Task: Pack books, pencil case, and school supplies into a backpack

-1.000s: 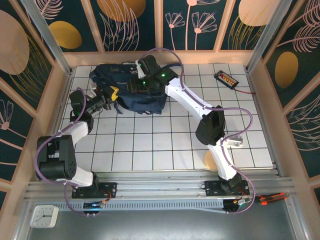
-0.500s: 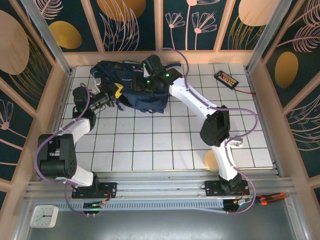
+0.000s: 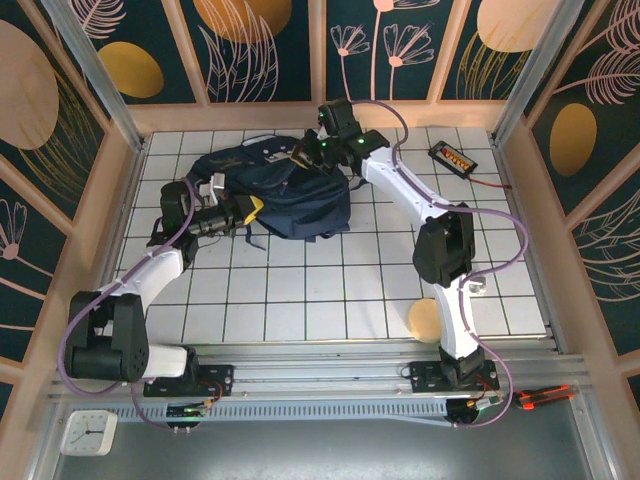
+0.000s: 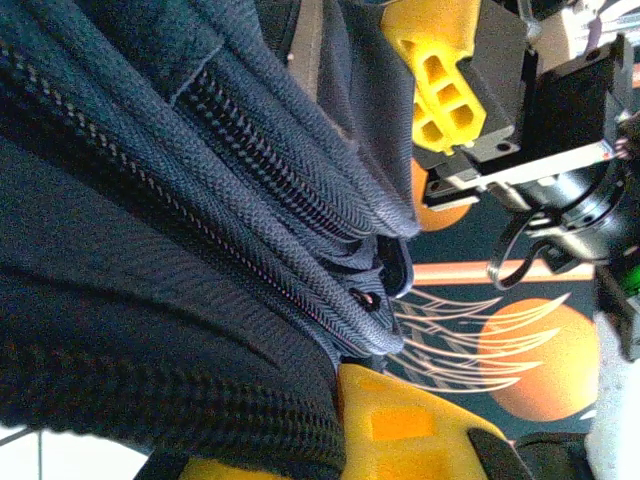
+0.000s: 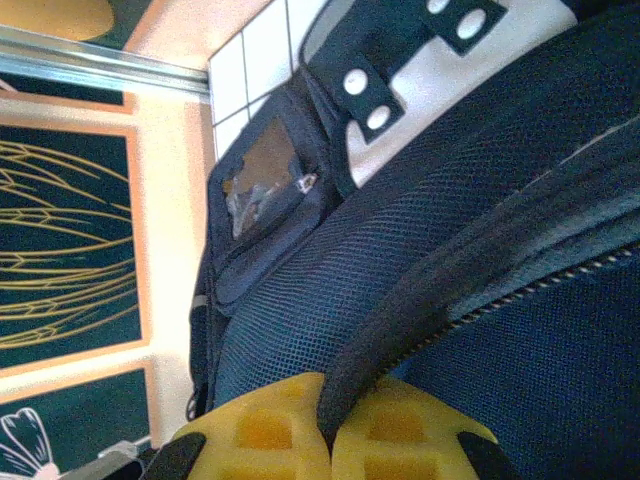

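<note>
From above, the backpack (image 3: pixel 290 195) lies far-left on the bench (image 3: pixel 350 290), with the left claw (image 3: pixel 243 210) at its near-left edge and the right claw (image 3: pixel 303 155) at its far edge. The left wrist view shows that claw's fingers (image 4: pixel 400 430) clenched on zipped folds. In the right wrist view, fingers (image 5: pixel 400 440) pinch a dark band of the pack, so the opening likely lies between the two claws.

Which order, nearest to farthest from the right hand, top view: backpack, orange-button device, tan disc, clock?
1. backpack, gripped by the right hand, far side.
2. orange-button device, far right corner.
3. tan disc, near right.
4. clock, near-left corner of the view.
</note>
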You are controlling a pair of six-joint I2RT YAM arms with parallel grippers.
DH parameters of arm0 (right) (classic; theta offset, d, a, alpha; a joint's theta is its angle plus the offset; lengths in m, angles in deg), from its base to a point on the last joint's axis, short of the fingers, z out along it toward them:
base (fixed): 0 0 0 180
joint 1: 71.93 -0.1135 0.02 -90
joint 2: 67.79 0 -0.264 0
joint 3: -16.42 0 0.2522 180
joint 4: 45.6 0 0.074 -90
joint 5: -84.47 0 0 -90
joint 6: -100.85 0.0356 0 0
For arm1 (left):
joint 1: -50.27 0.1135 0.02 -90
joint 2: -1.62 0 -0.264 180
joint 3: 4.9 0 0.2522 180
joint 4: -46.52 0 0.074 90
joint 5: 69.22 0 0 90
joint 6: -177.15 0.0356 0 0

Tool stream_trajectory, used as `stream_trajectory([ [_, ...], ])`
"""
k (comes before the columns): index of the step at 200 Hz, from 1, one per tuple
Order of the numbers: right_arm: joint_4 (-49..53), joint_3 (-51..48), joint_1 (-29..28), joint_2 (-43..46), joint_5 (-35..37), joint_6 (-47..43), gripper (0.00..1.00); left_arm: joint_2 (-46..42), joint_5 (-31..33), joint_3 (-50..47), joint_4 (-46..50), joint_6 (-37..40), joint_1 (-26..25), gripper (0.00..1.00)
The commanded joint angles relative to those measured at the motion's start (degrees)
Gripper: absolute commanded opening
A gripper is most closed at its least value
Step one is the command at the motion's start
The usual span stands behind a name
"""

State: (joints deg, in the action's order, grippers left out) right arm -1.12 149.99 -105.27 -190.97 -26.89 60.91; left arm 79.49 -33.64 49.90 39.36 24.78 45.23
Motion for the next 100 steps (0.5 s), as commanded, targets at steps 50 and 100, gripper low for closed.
stream_trajectory([
  [50,-3.5,-7.7,1.6,9.4,0.1,-0.1,0.00,-11.1,6.7,6.1,32.1,42.7,-0.6,0.50],
  [100,-0.1,-6.4,1.6,12.3,-7.9,-3.3,0.00,-9.0,23.0,21.1,41.5,56.4,-0.6,0.99],
])
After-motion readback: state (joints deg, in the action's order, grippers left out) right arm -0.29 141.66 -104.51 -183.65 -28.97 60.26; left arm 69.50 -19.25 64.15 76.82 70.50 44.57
